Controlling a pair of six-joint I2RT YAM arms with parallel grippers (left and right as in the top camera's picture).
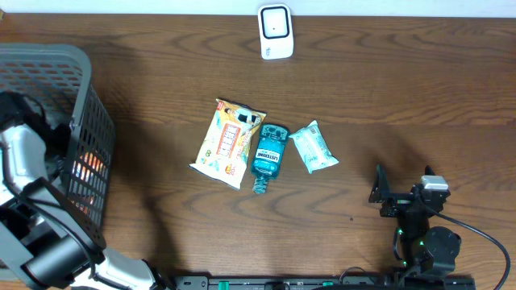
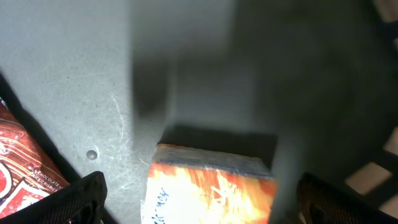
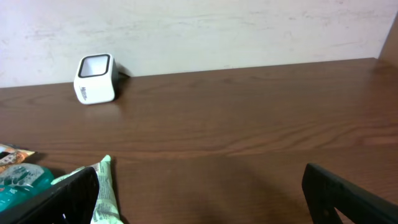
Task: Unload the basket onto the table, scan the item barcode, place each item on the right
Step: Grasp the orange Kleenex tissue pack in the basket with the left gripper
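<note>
My left arm [image 1: 24, 153] reaches down into the grey basket [image 1: 48, 60] at the table's left. In the left wrist view my left gripper [image 2: 202, 200] stands open over the basket floor. An orange and white packet [image 2: 211, 186] lies between its fingers [image 2: 84, 196], and no contact shows. The same orange shows through the basket mesh [image 1: 89, 167]. The white barcode scanner [image 1: 276, 32] stands at the far edge, and the right wrist view has the scanner [image 3: 95, 78] against the wall. My right gripper [image 1: 403, 193] rests open and holds nothing at the front right.
A snack bag [image 1: 228, 142], a teal mouthwash bottle [image 1: 268, 155] and a green wipes packet [image 1: 314, 147] lie mid-table. A red packet [image 2: 22, 168] lies in the basket to the left of my left gripper. The wipes packet [image 3: 102, 193] shows by the right gripper's left finger.
</note>
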